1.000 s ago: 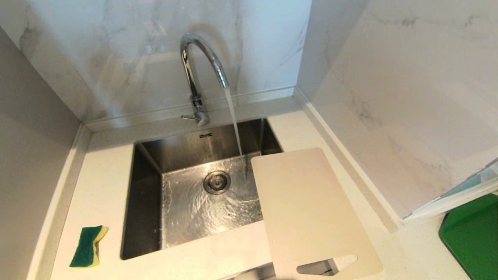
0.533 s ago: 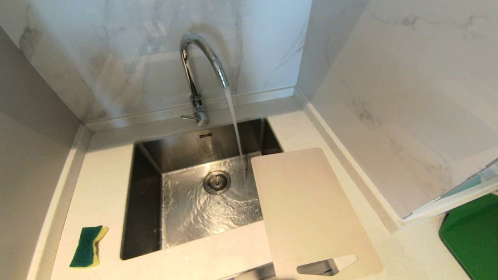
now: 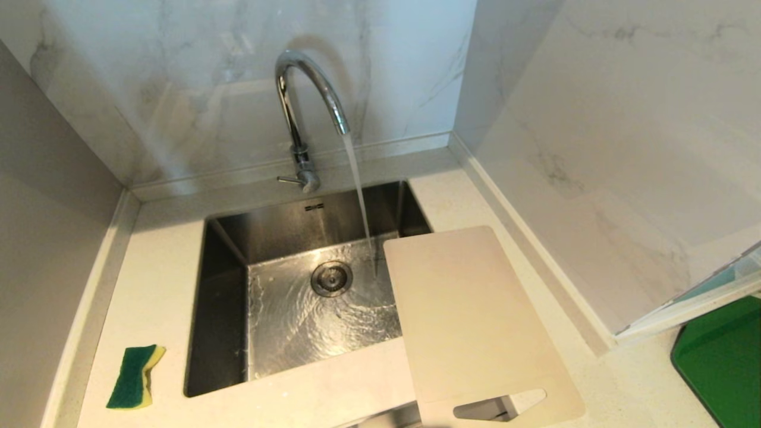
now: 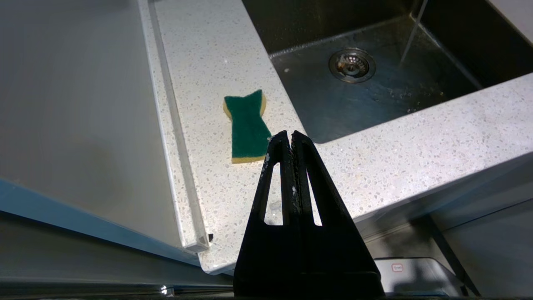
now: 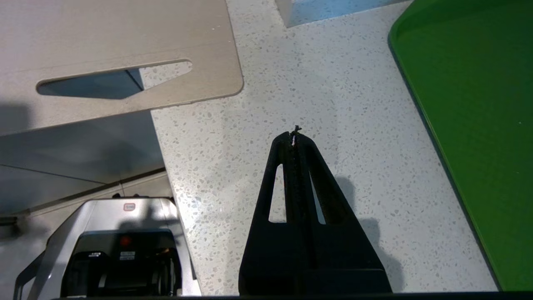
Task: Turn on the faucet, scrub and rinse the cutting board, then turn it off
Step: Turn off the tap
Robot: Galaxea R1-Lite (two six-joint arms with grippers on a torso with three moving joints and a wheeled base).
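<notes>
- Head view: the tall chrome gooseneck faucet [image 3: 303,113] runs water into the steel sink [image 3: 226,285].
- The pale cream plastic cutting board [image 3: 475,321] lies on the speckled white table [image 3: 154,285], overhanging the sink's right edge and the table's front edge.
- Left gripper [image 4: 290,134]: jaws pressed together, near the green-and-yellow sponge [image 4: 246,125].
- Right gripper [image 5: 295,135]: jaws pressed together, empty, between board and green mat [image 5: 479,104].
</notes>
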